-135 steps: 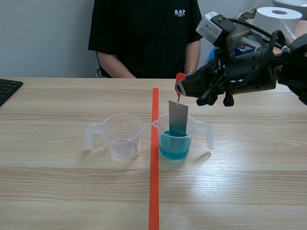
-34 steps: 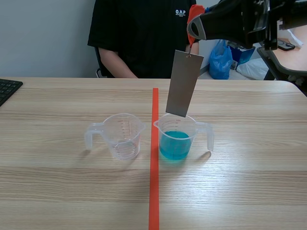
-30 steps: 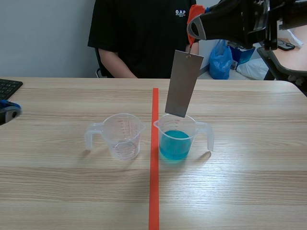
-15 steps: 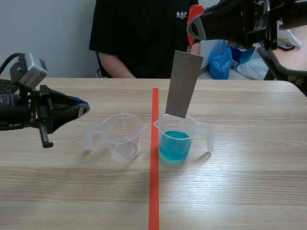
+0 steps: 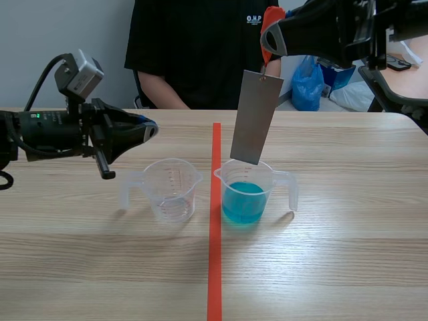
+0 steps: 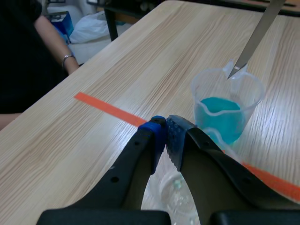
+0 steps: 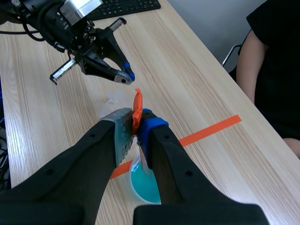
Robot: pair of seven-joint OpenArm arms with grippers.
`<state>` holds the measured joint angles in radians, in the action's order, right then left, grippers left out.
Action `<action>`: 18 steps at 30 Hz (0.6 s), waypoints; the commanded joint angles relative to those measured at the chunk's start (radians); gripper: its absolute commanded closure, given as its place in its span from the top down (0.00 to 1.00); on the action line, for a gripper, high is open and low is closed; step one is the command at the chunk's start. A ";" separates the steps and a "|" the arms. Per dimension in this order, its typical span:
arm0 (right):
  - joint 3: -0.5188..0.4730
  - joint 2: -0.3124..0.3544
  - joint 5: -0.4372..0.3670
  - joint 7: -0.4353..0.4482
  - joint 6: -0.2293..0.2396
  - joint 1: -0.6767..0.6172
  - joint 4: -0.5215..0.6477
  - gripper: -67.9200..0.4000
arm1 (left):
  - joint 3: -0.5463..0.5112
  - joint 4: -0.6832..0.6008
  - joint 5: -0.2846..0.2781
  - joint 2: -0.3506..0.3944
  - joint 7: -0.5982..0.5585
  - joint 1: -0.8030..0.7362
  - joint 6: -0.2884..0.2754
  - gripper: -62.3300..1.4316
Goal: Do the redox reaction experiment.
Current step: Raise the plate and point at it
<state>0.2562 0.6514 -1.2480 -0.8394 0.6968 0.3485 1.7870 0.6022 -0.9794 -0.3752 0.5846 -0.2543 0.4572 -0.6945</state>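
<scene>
A grey metal plate (image 5: 254, 117) hangs from an orange tag (image 5: 269, 17), and my right gripper (image 5: 269, 37) is shut on that tag high over the table. The plate's lower end sits level with the rim of the beaker of blue liquid (image 5: 245, 195), above the liquid. In the right wrist view the tag (image 7: 137, 108) is pinched in the gripper (image 7: 136, 119), with the blue beaker (image 7: 145, 187) below. My left gripper (image 5: 150, 127) is shut on nothing, up and to the left of the empty clear beaker (image 5: 171, 190). In the left wrist view its gripper (image 6: 164, 133) has the blue beaker (image 6: 227, 112) ahead.
A person in a black shirt (image 5: 200, 53) sits across the table. An orange tape line (image 5: 215, 234) runs between the two beakers. A keyboard (image 7: 117, 7) lies far off on the left arm's side. A blue bag (image 5: 307, 83) sits behind the table.
The plate, dipped in the blue liquid 4.5 s ago, now hangs lifted out and still. My left arm has come in from the left and risen toward the empty beaker.
</scene>
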 commanded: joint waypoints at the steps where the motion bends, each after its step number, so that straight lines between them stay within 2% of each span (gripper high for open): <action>1: -0.022 0.010 -0.021 0.014 0.000 0.011 0.014 0.03 | -0.006 -0.013 -0.011 -0.024 -0.002 0.009 -0.002 0.07; 8: -0.022 0.010 -0.021 0.014 0.000 0.011 0.014 0.03 | -0.006 -0.013 -0.010 -0.103 0.044 0.009 -0.002 0.07; 18: -0.022 0.010 -0.021 0.014 0.000 0.011 0.014 0.03 | -0.006 -0.013 -0.010 -0.156 0.083 0.008 -0.002 0.07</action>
<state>0.2562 0.6514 -1.2488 -0.8394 0.6968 0.3485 1.7870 0.6018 -0.9794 -0.3721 0.4450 -0.1604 0.4568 -0.6945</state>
